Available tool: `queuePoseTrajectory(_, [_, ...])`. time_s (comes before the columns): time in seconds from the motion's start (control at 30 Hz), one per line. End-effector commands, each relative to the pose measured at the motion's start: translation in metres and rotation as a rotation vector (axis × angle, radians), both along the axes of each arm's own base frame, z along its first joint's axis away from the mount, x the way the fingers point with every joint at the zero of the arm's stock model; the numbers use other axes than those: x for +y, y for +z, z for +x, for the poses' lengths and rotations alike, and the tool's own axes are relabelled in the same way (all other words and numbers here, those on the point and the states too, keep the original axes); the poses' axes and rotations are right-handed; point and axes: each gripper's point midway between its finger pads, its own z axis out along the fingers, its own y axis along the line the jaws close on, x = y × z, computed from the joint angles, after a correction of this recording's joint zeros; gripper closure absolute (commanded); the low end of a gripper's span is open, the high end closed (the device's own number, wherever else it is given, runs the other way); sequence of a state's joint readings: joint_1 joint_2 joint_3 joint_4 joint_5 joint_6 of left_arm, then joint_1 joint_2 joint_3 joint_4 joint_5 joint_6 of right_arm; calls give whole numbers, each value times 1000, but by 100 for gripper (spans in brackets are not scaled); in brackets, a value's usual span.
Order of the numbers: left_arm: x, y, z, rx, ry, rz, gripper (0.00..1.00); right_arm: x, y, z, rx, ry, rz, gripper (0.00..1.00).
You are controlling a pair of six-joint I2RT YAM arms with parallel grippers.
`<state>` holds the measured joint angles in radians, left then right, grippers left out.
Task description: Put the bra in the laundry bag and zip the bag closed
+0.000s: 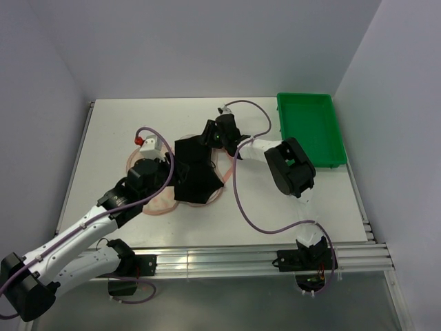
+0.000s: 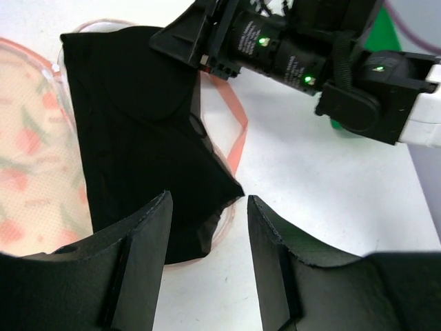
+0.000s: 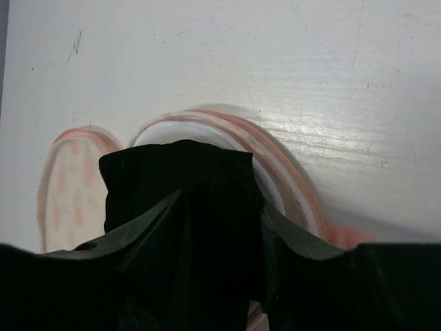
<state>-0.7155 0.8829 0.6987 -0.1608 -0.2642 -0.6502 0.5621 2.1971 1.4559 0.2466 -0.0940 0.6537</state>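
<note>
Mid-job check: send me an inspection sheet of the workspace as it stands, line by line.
Surface: white table, faintly scuffed.
Job's things: bra spread over the right-hand lobe of the laundry bag; whether any of it is inside cannot be told.
Clutter: green tray at the far right, nothing seen in it.
Grippers: left pincer open over the bra's near corner, holding nothing; right pincer opening at the bra's far edge.
Cables: purple cables loop along both arms, one sagging over the table right of the bag.
Surroundings: plain pale walls; metal rail along the near edge.
</note>
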Motion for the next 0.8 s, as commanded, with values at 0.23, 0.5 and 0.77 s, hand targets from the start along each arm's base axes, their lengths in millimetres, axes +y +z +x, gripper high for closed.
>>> queuePoseTrajectory(0.23, [5, -25, 13, 43, 84, 7, 43, -23, 56, -2, -111, -51, -17, 18])
queuePoseTrajectory(0.5, [36, -37, 35, 108, 195, -53, 44, -46, 93, -22, -170, -57, -72, 7])
queuePoseTrajectory(0.77, [128, -69, 24, 218, 499, -54, 45, -30, 85, -104, -123, 68, 0, 90])
